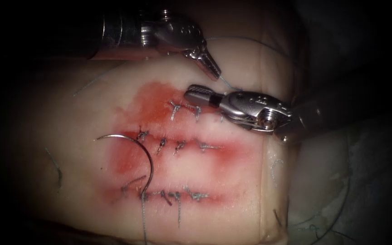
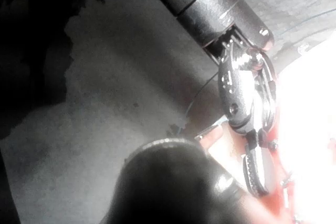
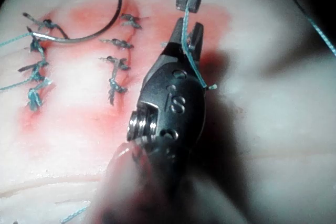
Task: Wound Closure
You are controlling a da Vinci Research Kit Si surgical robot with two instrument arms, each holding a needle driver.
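Two tools sit at the top cut, well apart from the needle, which lies free on the tissue to their lower left, on the left ends of the middle and bottom cuts, arc bulging right, thread trailing from its lower end. Left tool jaws closed, pinching thread at the tip. Right tool jaws are slightly open; thread runs across them in the right wrist view, grip unclear. Left tool is no nearer the needle than the right. Three cuts carry stitches; red fluid stains the tissue around them.
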